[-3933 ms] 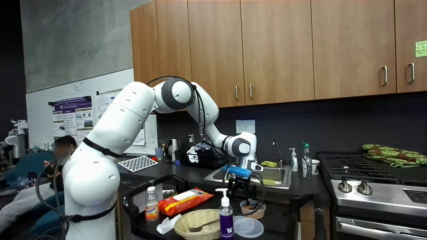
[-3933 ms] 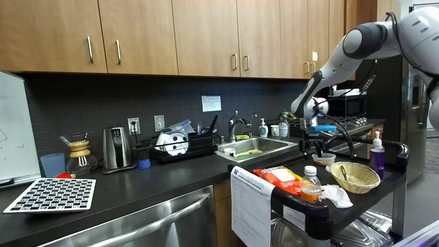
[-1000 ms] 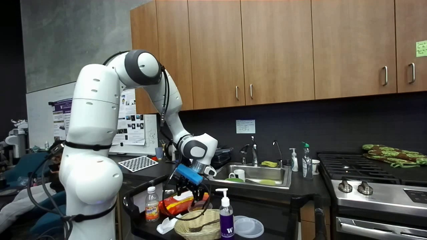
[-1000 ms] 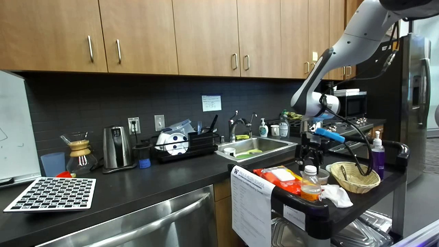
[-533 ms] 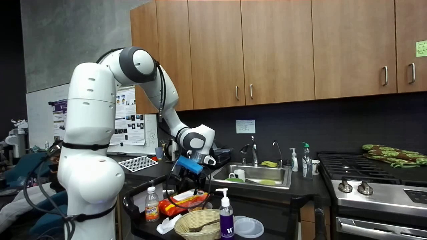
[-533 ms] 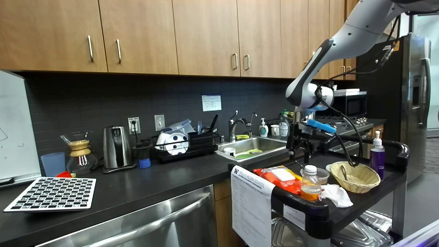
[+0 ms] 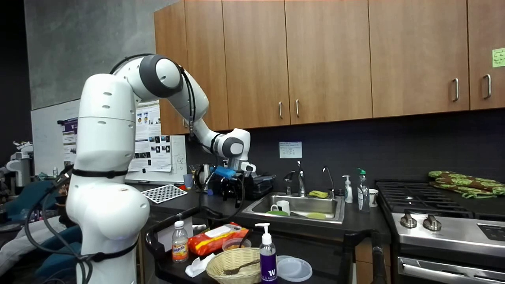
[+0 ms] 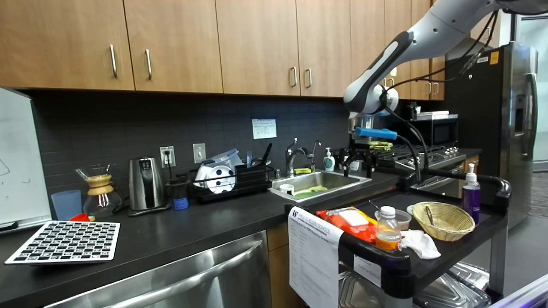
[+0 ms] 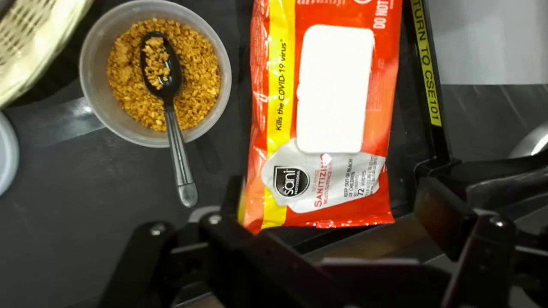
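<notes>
My gripper (image 9: 338,209) stands open in the wrist view, its fingers wide apart and nothing held between them. In an exterior view the gripper (image 8: 358,171) hangs above the far side of the black cart, before the sink. Below it lies a red and yellow wipes packet (image 9: 325,111), its near end showing between the fingers. Beside the packet sits a clear plastic bowl (image 9: 94,72) of brown crumbs. A dark-headed spoon (image 9: 175,137) rests in the bowl with crumbs in its head, its handle over the rim toward the gripper. No finger touches either.
On the cart are a wicker basket (image 7: 221,258) with a fork, a pump bottle (image 7: 268,260), a juice bottle (image 7: 180,244), a clear lid (image 7: 294,270) and a white napkin (image 7: 198,266). Behind stand the sink (image 7: 335,209) and dish rack (image 8: 231,188). A raised rail edges the cart.
The bowl, earlier nearer the cart's other end, now stands beside the packet and basket. Over the last second the gripper has risen and drawn back toward the counter, leaving bowl and spoon behind.
</notes>
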You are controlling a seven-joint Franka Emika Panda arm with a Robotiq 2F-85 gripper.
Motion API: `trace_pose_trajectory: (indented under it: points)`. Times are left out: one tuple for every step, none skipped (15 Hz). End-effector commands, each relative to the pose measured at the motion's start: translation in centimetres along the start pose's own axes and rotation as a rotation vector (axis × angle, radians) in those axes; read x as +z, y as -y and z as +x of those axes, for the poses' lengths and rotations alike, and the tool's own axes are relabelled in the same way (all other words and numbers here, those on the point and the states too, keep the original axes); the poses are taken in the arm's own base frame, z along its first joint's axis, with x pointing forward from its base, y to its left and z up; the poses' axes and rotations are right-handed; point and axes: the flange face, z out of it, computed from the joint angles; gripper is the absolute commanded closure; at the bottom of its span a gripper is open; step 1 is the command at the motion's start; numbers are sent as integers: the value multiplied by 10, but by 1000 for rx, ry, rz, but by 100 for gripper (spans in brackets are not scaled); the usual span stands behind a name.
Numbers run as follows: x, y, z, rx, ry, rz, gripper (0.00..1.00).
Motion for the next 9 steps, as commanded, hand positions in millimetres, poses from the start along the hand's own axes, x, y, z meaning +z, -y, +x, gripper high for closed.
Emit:
trace_pose_trajectory:
  points:
    - [-24,22,16,173,22,-106,0]
    - [-27,29,19,216,38,-142,0]
    - [-30,32,21,258,55,-175,0]
    - [-31,34,24,293,89,-201,0]
    - [-32,37,26,316,120,-216,0]
    - [-31,40,28,339,152,-236,0]
    - [-29,43,31,360,188,-248,0]
    - [-26,44,34,387,214,-266,0]
    - [-22,42,37,414,239,-283,0]
